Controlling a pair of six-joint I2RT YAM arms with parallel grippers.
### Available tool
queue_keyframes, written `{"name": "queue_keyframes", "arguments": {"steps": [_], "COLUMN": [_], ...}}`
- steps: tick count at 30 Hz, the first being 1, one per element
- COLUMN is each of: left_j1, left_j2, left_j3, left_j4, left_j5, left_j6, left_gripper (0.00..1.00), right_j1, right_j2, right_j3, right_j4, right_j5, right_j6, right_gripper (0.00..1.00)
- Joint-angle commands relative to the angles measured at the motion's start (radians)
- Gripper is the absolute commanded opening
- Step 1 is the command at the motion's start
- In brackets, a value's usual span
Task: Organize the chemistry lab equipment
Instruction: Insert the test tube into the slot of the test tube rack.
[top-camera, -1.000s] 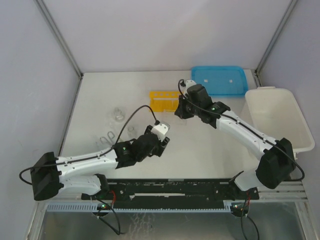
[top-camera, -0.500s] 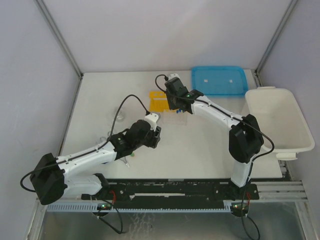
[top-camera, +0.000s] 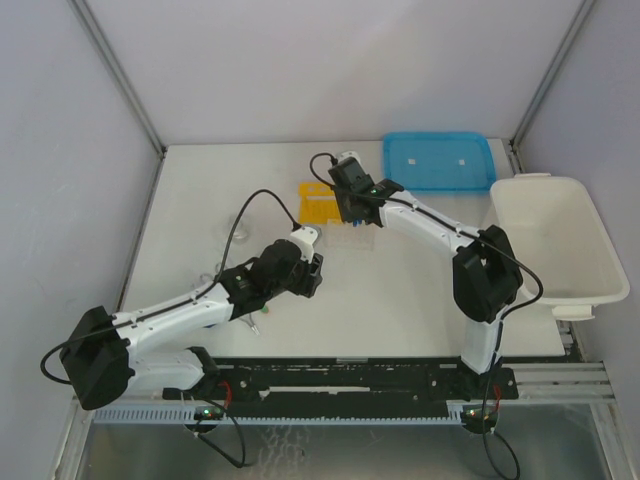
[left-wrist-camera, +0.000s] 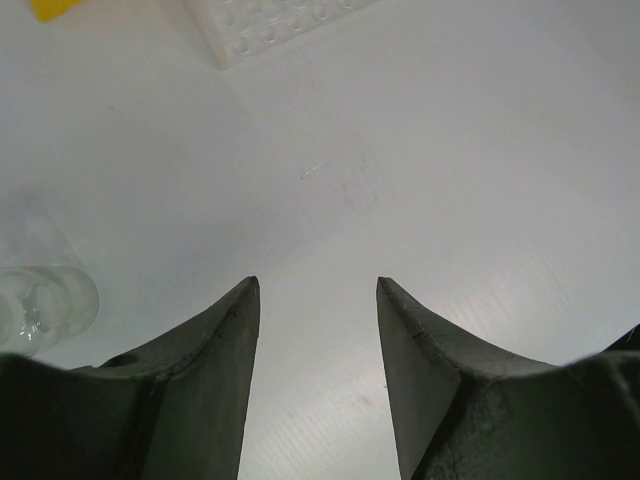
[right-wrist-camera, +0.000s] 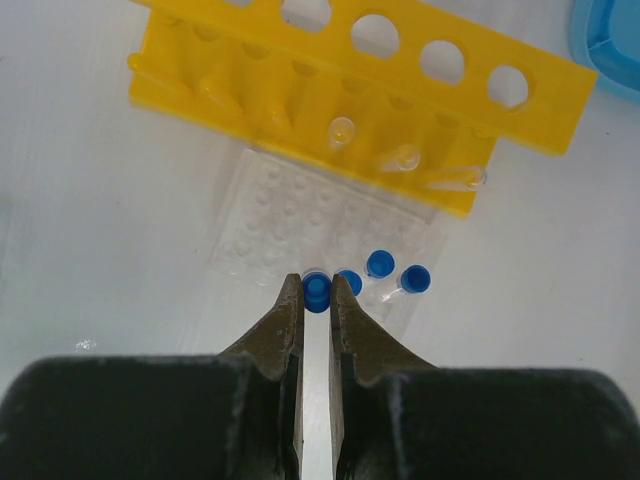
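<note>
In the right wrist view my right gripper is shut on the cap of one small blue-capped tube. That tube stands in a row with three more tubes at the near edge of a clear dimpled plate. Just beyond lies the yellow tube rack, also seen from above. My left gripper is open over bare table with nothing between its fingers. A clear glass vessel lies to its left.
The blue lid lies at the back right and the big white tub at the right edge. More glassware and thin metal tongs lie left of my left arm.
My right arm has swung left and come down over the tubes beside the rack. My left arm has pulled back to the left and its jaws have narrowed. My right arm has still moved in the last half second.
</note>
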Motion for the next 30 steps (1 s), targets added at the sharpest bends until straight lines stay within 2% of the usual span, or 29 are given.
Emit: {"name": "queue_keyframes", "arguments": {"steps": [1,30], "left_j1": [0.007,0.007], "left_j2": [-0.008,0.004], "left_j3": [0.022,0.007], "left_j4": [0.033,0.043], "left_j5": [0.022,0.025], "left_j6": [-0.020,-0.025], "left_gripper": [0.55,0.56], "right_j1": [0.007,0.006], "right_j2": [0.016,0.077], "right_j3": [0.042,0.048], "right_j4": [0.021,0.018], "right_j5": [0.008,-0.022], "right_j6": [-0.011,-0.003], "right_gripper": [0.00,0.00]}}
